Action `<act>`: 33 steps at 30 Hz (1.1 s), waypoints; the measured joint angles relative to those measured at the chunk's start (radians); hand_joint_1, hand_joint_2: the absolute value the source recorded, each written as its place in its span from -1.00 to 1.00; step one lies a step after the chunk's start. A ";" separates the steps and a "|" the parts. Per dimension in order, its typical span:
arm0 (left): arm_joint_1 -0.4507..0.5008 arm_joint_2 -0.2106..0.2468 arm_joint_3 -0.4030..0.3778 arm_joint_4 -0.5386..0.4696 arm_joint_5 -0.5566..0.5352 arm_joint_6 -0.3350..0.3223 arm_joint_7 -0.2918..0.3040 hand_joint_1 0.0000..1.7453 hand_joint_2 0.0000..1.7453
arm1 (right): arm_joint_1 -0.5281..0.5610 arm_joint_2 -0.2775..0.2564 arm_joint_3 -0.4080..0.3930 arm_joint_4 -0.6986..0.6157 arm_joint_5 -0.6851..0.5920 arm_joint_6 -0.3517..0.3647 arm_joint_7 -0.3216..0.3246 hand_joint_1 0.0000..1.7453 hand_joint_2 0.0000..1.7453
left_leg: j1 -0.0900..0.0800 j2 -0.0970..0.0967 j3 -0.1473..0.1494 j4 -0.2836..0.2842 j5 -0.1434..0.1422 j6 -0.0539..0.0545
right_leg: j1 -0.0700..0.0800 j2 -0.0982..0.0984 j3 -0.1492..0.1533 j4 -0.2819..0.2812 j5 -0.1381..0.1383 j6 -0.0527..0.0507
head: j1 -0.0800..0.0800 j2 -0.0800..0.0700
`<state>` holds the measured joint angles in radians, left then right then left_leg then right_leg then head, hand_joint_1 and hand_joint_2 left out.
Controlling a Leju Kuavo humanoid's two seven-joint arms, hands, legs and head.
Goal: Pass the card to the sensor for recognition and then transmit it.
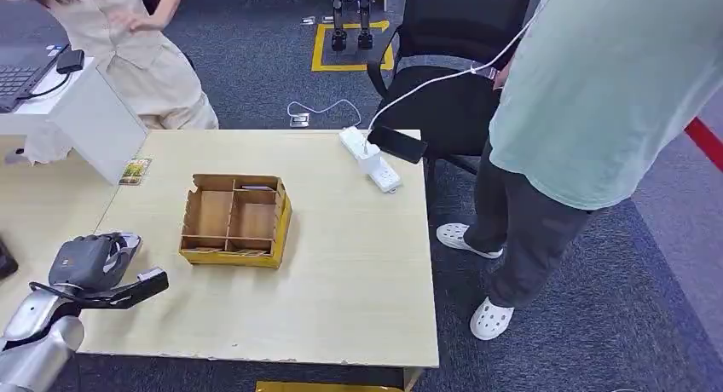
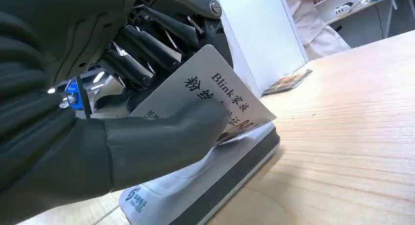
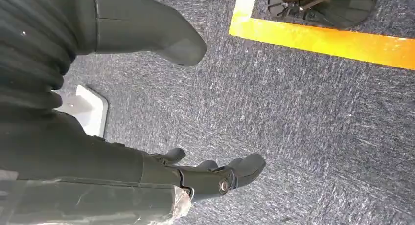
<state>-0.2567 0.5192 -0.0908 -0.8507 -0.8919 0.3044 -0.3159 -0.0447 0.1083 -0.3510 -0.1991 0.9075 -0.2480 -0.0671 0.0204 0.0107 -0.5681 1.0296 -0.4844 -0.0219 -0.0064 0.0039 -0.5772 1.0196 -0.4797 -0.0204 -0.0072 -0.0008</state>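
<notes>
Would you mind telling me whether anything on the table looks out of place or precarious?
Yes: a white power strip lies askew at the wooden table's far edge, a black phone beside it seemingly overhanging. Its cable runs to a standing person.

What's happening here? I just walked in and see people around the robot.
The robot's left hand holds a white card just over a flat sensor pad on the wooden table. Its right hand hangs open above the carpet. One person stands and another sits at the table, near a cardboard organizer box.
</notes>
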 joint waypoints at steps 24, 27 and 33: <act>0.000 0.000 0.000 0.000 0.000 0.000 0.000 1.00 1.00 | 0.000 0.000 0.000 0.000 0.000 0.000 0.000 -1.00 1.00 | 0.000 0.000 0.000 0.000 0.000 0.000 | 0.000 0.000 0.000 0.000 0.000 0.000 | 0.000 0.000; 0.000 0.000 0.000 0.000 0.000 0.000 0.000 1.00 1.00 | 0.000 0.000 0.000 0.000 0.000 0.000 0.000 -1.00 1.00 | 0.000 0.000 0.000 0.000 0.000 0.000 | 0.000 0.000 0.000 0.000 0.000 0.000 | 0.000 0.000; 0.000 0.000 0.000 0.000 0.000 0.000 0.000 1.00 1.00 | 0.000 0.000 0.000 0.000 0.000 0.000 0.000 -1.00 1.00 | 0.000 0.000 0.000 0.000 0.000 0.000 | 0.000 0.000 0.000 0.000 0.000 0.000 | 0.000 0.000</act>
<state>-0.2567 0.5192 -0.0908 -0.8507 -0.8919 0.3044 -0.3159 -0.0446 0.1083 -0.3510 -0.1991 0.9075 -0.2480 -0.0671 0.0204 0.0107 -0.5683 1.0300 -0.4844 -0.0219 -0.0064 0.0039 -0.5772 1.0196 -0.4796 -0.0203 -0.0072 -0.0008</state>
